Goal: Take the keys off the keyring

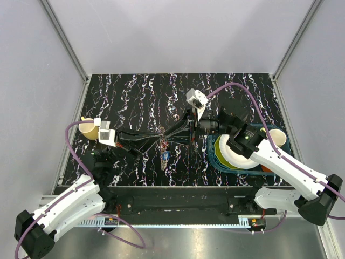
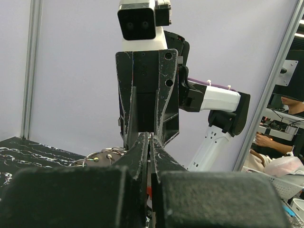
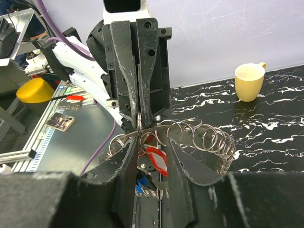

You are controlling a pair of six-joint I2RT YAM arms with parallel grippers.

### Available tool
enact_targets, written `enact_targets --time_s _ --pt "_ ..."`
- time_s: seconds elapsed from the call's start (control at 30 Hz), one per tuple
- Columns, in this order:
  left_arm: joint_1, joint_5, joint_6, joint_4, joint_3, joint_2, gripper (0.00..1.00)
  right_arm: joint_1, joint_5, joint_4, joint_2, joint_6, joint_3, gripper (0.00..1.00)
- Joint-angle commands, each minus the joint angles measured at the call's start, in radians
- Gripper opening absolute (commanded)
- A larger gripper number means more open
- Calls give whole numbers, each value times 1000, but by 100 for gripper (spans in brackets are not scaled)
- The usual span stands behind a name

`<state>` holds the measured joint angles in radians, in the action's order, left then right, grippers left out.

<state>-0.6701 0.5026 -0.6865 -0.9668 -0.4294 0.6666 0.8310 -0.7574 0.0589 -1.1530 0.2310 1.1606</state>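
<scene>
The keyring [image 3: 204,135], a metal band fringed with many small split rings, hangs in the air between my two grippers; it also shows in the top view [image 1: 161,143] and the left wrist view [image 2: 97,157]. The red key [image 3: 156,159] and the blue key [image 3: 141,183] dangle under it; the blue one also shows in the top view [image 1: 165,156]. My left gripper [image 2: 150,137] is shut, pinching a small ring of the keyring. My right gripper [image 3: 153,141] faces it, jaws apart, with the red key between its fingers and its left finger against the keyring.
A yellow cup [image 1: 89,129] stands at the left edge of the black marbled table [image 1: 135,91]. A dark tray [image 1: 213,156] with white plates [image 1: 230,154] and another cup [image 1: 276,136] sits at the right, under the right arm.
</scene>
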Motion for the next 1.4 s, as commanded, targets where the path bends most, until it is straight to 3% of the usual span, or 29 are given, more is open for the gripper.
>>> enact_targets --time_s 0.0,0.7,0.8,0.9,1.03,1.1,1.17,1.33,1.37 --pt "6 11 -2 -92 -3 -15 0 -1 -34 73 -11 27 1 35" --pt "4 13 -10 -96 -12 8 0 -3 -26 176 -31 77 -44 27" --pt "6 11 -13 -101 -6 11 0 -3 -17 214 -27 79 -64 20" --pt "6 10 -13 -99 -3 8 0 -3 -29 283 -8 80 -102 1" --pt "7 -7 -10 -32 -8 -4 0 -4 -66 378 33 67 -156 0" --pt "7 -29 10 20 -14 -28 8 -3 -59 311 52 25 -141 0" --pt "10 -51 34 115 -26 -67 30 -3 -39 112 58 -76 -87 0" --pt "12 -93 172 431 -103 -136 64 -3 3 -244 58 -226 0 0" --pt "12 -82 233 480 -115 -139 78 -3 10 -289 53 -260 36 0"
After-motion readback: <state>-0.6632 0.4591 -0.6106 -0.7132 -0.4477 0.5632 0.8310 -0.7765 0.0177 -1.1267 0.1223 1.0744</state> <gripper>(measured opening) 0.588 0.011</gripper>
